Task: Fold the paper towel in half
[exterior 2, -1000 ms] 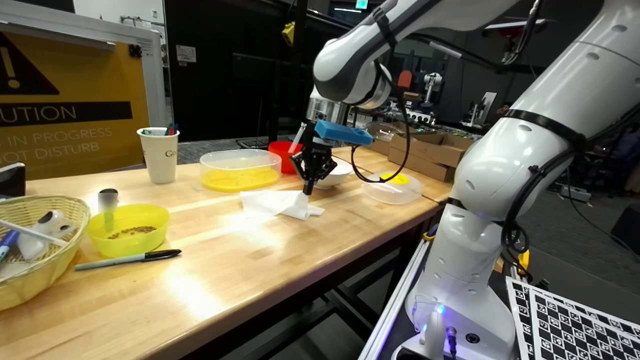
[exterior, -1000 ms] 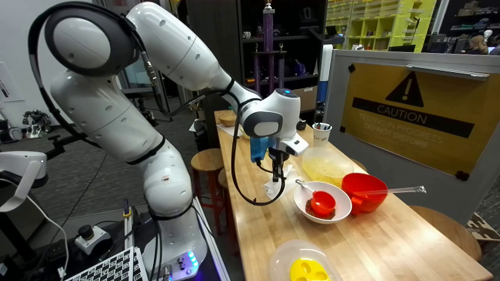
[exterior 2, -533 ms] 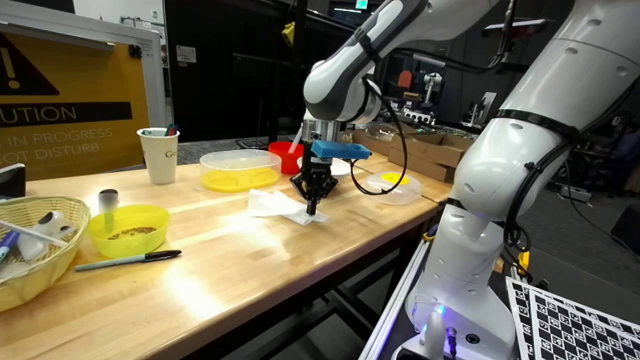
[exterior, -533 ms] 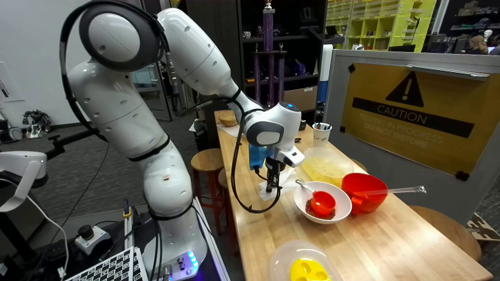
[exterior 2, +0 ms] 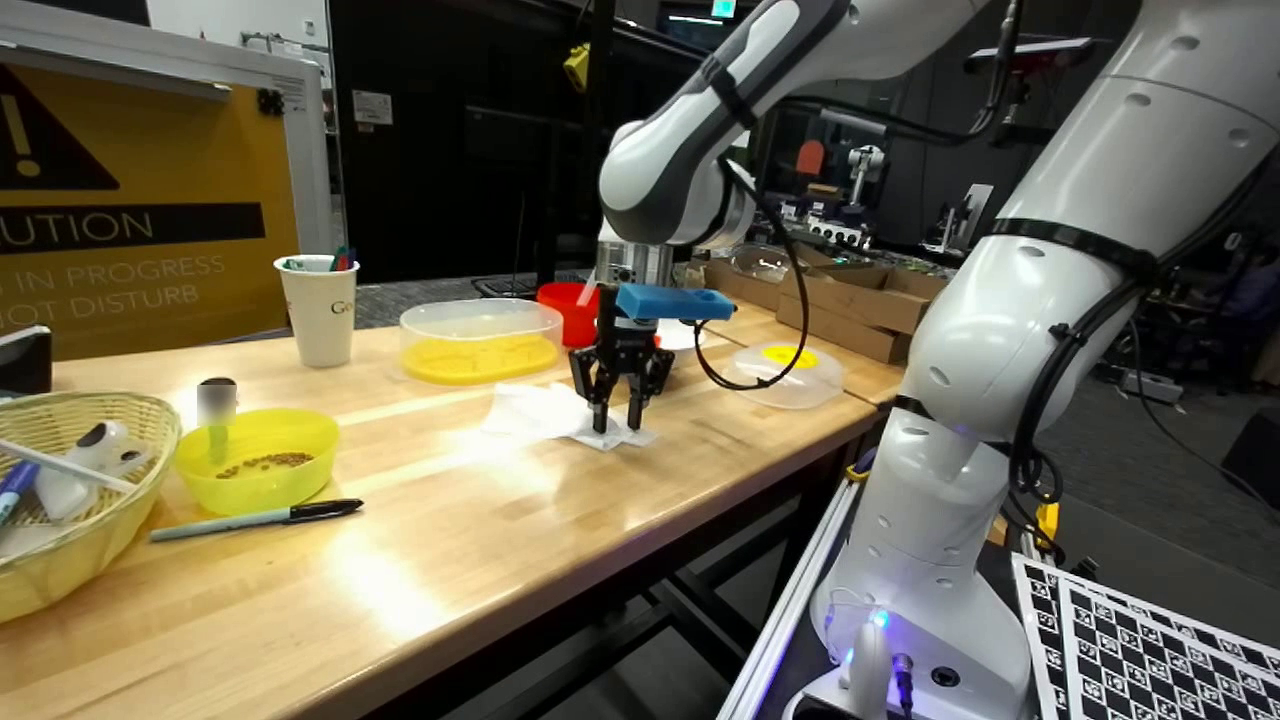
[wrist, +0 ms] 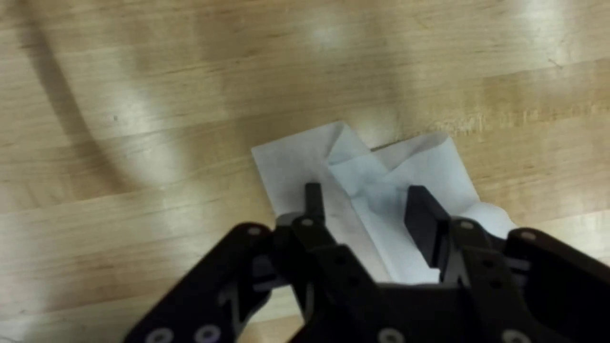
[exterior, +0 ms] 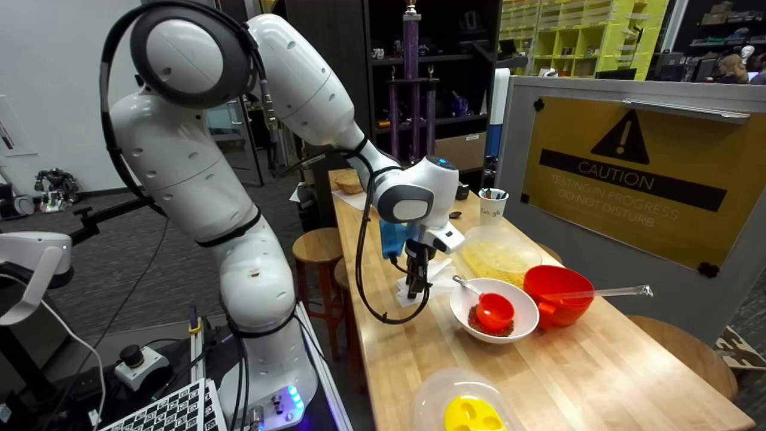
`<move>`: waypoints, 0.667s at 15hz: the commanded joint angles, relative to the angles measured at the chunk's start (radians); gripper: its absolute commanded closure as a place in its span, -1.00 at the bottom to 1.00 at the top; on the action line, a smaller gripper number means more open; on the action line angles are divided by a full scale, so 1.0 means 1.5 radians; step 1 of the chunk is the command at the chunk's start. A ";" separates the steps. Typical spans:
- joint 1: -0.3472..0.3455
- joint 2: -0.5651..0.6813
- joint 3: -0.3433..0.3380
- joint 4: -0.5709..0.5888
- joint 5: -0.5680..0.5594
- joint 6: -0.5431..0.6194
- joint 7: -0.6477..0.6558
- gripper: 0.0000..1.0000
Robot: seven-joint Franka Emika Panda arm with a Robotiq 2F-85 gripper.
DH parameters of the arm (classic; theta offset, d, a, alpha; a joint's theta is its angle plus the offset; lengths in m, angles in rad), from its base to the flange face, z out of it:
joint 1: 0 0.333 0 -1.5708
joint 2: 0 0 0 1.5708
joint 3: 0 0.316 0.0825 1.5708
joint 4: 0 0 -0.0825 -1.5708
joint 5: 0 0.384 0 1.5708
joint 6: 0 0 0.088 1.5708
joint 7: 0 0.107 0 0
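Observation:
The white paper towel [exterior 2: 532,410] lies rumpled on the wooden table in both exterior views, beside the round white bowl [exterior: 465,311]. In the wrist view the towel [wrist: 295,155] has overlapping layers, a diagonal crease and a turned-over corner at its top edge. My gripper [exterior 2: 617,424] points down over the towel's end nearer the robot base. Its two fingers are apart with nothing clamped between them. In the wrist view the gripper [wrist: 364,200] has both fingertips over the towel; I cannot tell whether they touch it. The gripper body hides the towel's lower part there.
The white bowl holds a red cup [exterior: 495,311]. A red bowl [exterior: 559,293] and a clear tub with yellow contents [exterior 2: 482,345] stand close to the towel. A clear lid [exterior: 428,398], paper cup [exterior 2: 322,310], yellow bowl [exterior 2: 262,475], marker [exterior 2: 255,520] and basket [exterior 2: 90,540] are also there.
My gripper has moved down and towards the table's robot-side edge, and its shut fingers have opened. The towel's end, raised at the fingertips a second ago, now lies down on the rest.

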 commanded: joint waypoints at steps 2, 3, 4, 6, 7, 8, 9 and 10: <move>-0.008 -0.076 0.007 -0.013 -0.013 -0.022 0.017 -0.78; -0.011 -0.095 0.008 -0.013 -0.020 -0.031 0.018 -0.89; -0.013 -0.113 0.010 -0.013 -0.027 -0.040 0.020 -0.98; -0.016 -0.144 0.016 -0.013 -0.038 -0.059 0.027 -1.00; -0.018 -0.157 0.022 -0.012 -0.050 -0.072 0.032 -1.00; -0.018 -0.169 0.026 -0.011 -0.057 -0.084 0.036 -1.00; -0.018 -0.179 0.027 -0.010 -0.061 -0.094 0.037 -1.00; -0.019 -0.187 0.029 -0.008 -0.065 -0.103 0.038 -1.00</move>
